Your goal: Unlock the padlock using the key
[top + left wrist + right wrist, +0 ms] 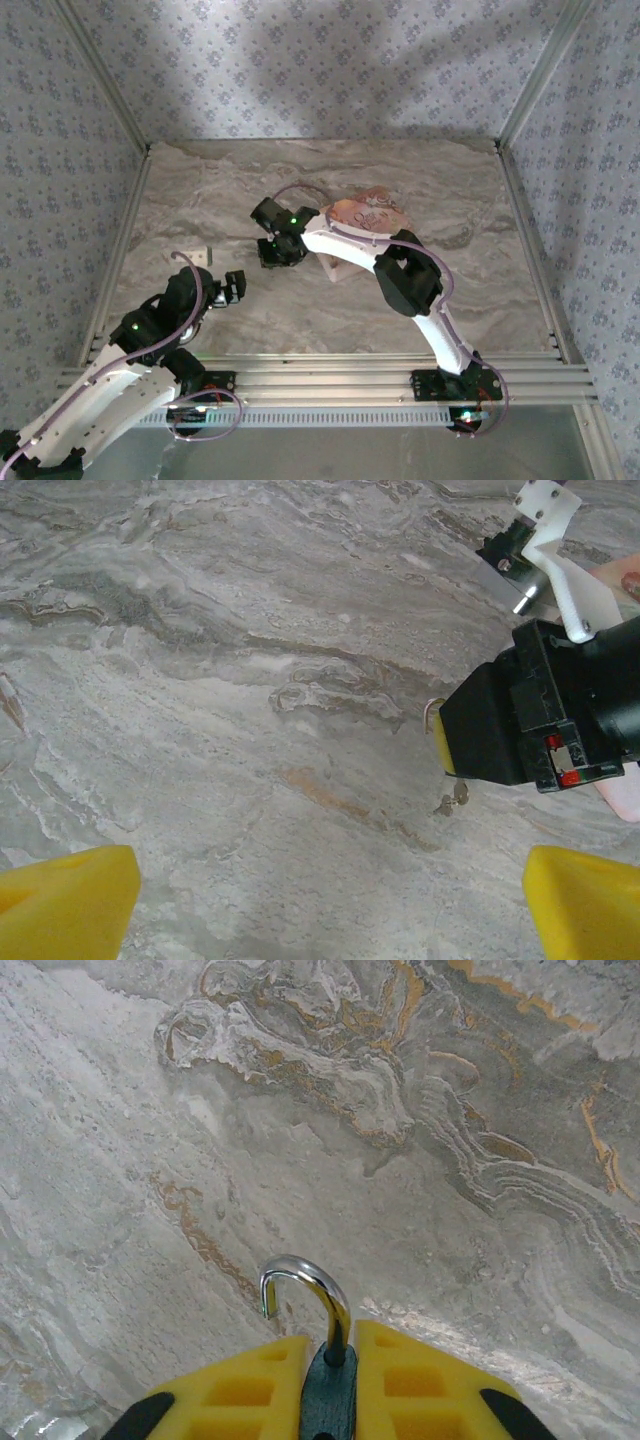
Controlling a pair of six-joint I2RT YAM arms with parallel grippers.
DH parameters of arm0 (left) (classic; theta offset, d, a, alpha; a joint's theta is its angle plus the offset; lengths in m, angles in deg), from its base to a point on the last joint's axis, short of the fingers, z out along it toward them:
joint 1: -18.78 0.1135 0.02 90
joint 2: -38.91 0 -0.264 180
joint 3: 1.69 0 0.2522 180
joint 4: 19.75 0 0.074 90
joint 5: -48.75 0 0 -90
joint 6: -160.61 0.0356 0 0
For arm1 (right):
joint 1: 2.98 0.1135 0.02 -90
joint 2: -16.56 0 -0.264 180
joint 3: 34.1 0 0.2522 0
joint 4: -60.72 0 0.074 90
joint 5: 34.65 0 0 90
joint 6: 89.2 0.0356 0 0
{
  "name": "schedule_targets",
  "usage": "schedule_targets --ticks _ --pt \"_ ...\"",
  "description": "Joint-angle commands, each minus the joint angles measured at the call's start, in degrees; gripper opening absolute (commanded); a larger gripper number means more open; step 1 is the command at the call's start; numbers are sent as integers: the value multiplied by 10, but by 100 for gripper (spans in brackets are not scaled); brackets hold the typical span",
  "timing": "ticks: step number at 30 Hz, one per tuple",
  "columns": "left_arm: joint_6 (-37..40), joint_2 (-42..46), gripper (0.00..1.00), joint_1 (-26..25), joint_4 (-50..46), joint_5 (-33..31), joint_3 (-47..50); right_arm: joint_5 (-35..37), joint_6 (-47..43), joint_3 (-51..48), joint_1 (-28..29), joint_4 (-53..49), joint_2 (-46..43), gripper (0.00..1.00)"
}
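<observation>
Jaws: the right gripper (pixel 329 1352) is closed narrow on the padlock (pixel 328 1395), with its 2 yellow pads (pixel 250 1390) pressed to the blue body from either side. The left gripper (pixel 328 905) stands wide, with nothing between its pads and nothing touched.

Padlock: held low over the table (pixel 480 1090), beside the pink box (pixel 372 213) in the top view. We cannot tell whether it touches the surface. Its long axis runs along the right fingers. The shackle (pixel 316 1278) sticks out past the fingertips toward the marble. 1 leg enters the body; the other ends short, with table showing beneath it. We judge the shackle may be out of its seat, but the pads hide that seat, so we leave it open. The keyhole end sits back inside the jaws, unseen.

Key (pixel 455 798): we cannot make out the key in any view. We cannot give its long axis.

Relation for the coming move: from the left jaws the padlock's shackle lies ahead and off to the right, near but apart. The right gripper is occupied; the left is the free 1. Our judgement is that the left arm must take the key once it is in sight.
</observation>
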Motion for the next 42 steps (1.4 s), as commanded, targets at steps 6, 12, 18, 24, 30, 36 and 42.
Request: schedule_targets --ticks 6,12,18,24,30,36,42 --pt "-6 3 98 6 -1 -5 8 -1 -12 39 3 -32 3 30" --pt "-3 3 98 5 -3 -5 3 15 -28 53 5 -50 -22 34" --pt "3 -10 98 6 2 -3 -10 45 -57 47 5 -79 -71 36" --pt "16 -70 98 32 27 57 -44 78 -64 -21 2 -70 -155 37" --pt "27 -135 98 83 48 142 -83 129 -71 -143 -14 -54 -278 43" --pt "57 -177 98 105 82 158 -120 167 -67 -291 -55 -36 -419 56" --pt "138 -239 98 177 100 185 -184 169 -86 -368 -133 -55 -544 89"
